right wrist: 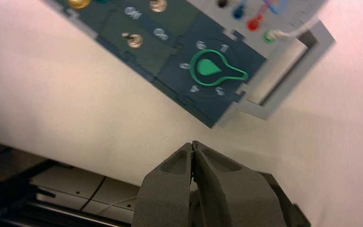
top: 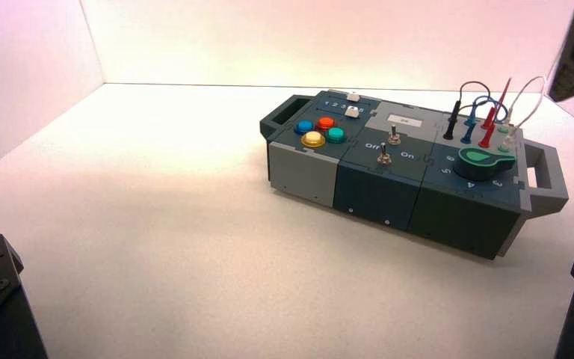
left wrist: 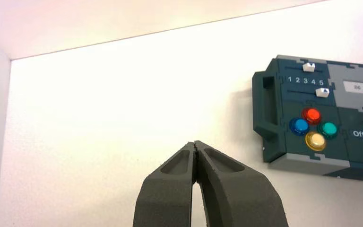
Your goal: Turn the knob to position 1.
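The knob [top: 482,159] sits on the box's right end in the high view, dark green with a mint teardrop pointer. In the right wrist view the knob [right wrist: 212,68] shows plainly. Its pointer tip lies between the ring's digit 1 [right wrist: 224,48] and digit 3 [right wrist: 220,91]. My right gripper [right wrist: 192,144] is shut and empty, held well back from the box, apart from the knob. My left gripper [left wrist: 195,144] is shut and empty over bare table, to the left of the box's left handle [left wrist: 267,118].
The box [top: 374,191] stands turned on the white table, with a handle at each end. It bears coloured push buttons [top: 319,131], two white sliders [top: 353,105], two metal toggle switches [top: 387,146] and plugged wires [top: 486,112]. White walls enclose the table.
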Controlling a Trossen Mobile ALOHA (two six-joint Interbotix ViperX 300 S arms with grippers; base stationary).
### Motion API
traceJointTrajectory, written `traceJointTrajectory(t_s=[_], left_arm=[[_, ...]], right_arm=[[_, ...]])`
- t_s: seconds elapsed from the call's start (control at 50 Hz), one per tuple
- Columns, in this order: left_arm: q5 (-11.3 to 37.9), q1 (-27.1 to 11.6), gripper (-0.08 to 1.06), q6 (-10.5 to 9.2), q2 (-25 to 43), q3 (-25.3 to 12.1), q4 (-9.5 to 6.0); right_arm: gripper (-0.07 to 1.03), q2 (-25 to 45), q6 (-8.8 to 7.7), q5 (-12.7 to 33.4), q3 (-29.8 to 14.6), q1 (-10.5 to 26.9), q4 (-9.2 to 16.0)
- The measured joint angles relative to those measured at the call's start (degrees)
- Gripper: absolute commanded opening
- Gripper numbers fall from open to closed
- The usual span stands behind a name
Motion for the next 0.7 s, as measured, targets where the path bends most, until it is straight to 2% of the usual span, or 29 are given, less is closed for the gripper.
traceJointTrajectory(t_s=[0.22,0.7], left_arm=[[-0.18,-0.09,-0.03,-0.09,-3.08,0.70,0.00],[-1.23,-0.09,-0.03,-0.09,-2.99,0.79,-0.18]], right_arm=[[-0.02,1.85,0.00,2.46,0.00,-4.75,0.00],[-0.02,4.04,0.00,4.66,0.00,-5.10,0.88]])
